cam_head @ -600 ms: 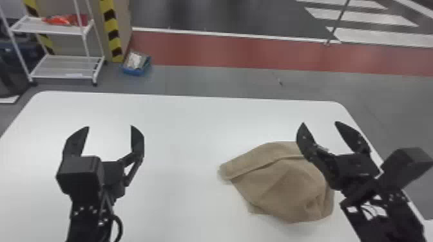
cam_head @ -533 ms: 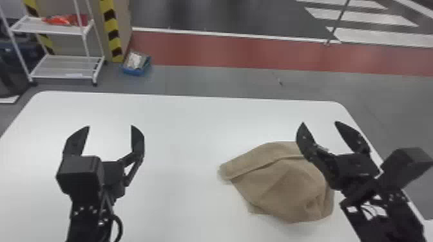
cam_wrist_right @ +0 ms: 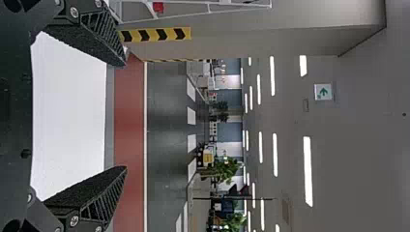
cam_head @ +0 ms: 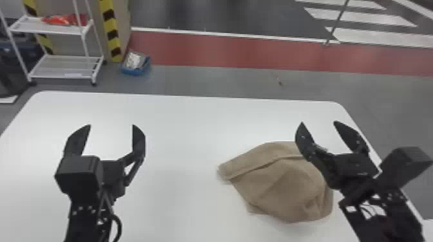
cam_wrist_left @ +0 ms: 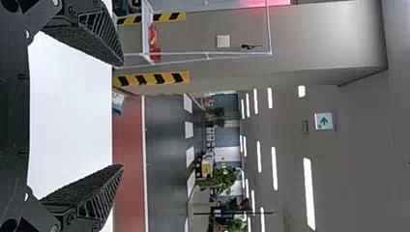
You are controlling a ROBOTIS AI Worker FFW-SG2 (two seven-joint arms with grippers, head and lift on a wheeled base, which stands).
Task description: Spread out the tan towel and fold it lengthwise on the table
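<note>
The white tabletop [cam_head: 187,128] spans the head view's middle and bottom. On it, lower right of centre, the tan towel [cam_head: 277,186] lies rumpled. My left pincer [cam_head: 111,125] at lower left and my right pincer [cam_head: 319,122] at right both gape, empty. Upper left, a blue bin [cam_head: 137,70] sits on the floor.

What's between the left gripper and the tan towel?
Bare white tabletop lies between the left gripper and the tan towel, in the head view.

The white table [cam_head: 180,128] holds the tan towel [cam_head: 280,186] toward four o'clock, rumpled and partly folded over, one end pointing roughly to nine o'clock.
</note>
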